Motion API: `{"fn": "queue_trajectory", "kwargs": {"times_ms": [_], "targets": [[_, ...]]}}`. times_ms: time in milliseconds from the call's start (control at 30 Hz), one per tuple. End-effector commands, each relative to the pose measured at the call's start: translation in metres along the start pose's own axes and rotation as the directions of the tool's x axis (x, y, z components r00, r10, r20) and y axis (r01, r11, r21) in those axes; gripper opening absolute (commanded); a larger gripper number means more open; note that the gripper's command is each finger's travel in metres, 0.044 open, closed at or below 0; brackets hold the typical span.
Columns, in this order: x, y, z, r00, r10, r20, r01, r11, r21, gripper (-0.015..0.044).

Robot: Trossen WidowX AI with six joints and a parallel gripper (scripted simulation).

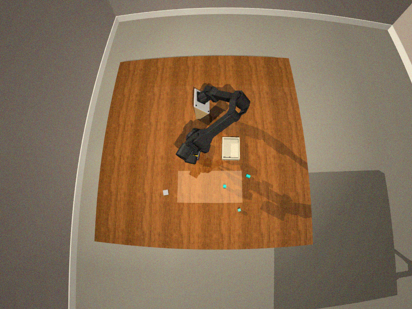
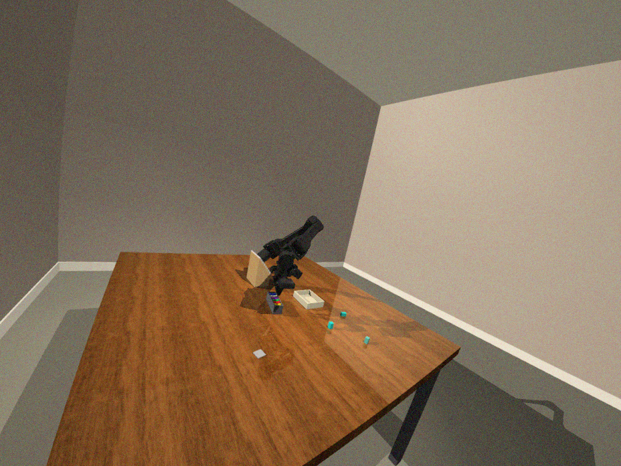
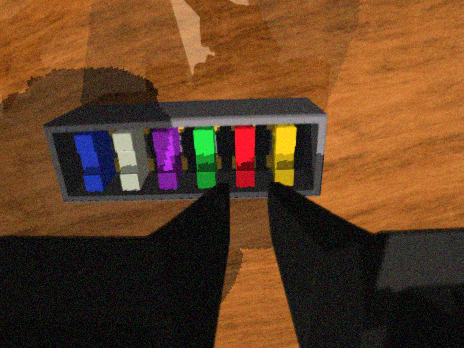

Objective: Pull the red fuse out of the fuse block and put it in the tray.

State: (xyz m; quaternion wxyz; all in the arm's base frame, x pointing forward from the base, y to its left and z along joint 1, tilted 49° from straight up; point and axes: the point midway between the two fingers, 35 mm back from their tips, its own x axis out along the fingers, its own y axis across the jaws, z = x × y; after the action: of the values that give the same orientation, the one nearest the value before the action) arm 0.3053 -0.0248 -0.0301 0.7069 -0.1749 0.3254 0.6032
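Observation:
The red fuse (image 3: 245,142) stands in the dark grey fuse block (image 3: 200,114) (image 2: 275,310), between the green fuse (image 3: 204,145) and the yellow fuse (image 3: 284,142). My gripper (image 3: 248,194) (image 2: 278,292) is slightly open and empty, with a narrow gap between its fingertips. In the wrist view the tips overlap the block's lower edge, either side of the red fuse's lower end; their exact height above it is hard to tell. In the top view the arm hides most of the block. The cream tray (image 1: 231,158) (image 2: 316,304) is empty, to the right of the block.
Purple (image 3: 165,150), white (image 3: 127,155) and blue (image 3: 90,155) fuses fill the block's other slots. Several cyan pieces, one of them a cyan block (image 1: 224,186) (image 2: 330,325), and a grey square (image 1: 165,192) (image 2: 259,353) lie on the table. A wedge-shaped stand (image 2: 256,273) is by the arm's base.

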Motion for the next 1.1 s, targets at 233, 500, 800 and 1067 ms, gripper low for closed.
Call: {"fn": "queue_trajectory", "kwargs": {"times_ms": [233, 500, 800, 1067], "targets": [[0.008, 0.0, 0.002, 1.0, 0.0, 0.006, 0.0, 1.0, -0.011, 0.0069], [0.016, 0.0, 0.002, 1.0, 0.0, 0.007, 0.0, 1.0, -0.011, 0.0069], [0.025, 0.0, 0.001, 1.0, 0.0, 0.007, 0.0, 1.0, -0.011, 0.0069], [0.03, 0.0, 0.0, 1.0, 0.0, 0.008, 0.0, 1.0, -0.011, 0.0069]]}}
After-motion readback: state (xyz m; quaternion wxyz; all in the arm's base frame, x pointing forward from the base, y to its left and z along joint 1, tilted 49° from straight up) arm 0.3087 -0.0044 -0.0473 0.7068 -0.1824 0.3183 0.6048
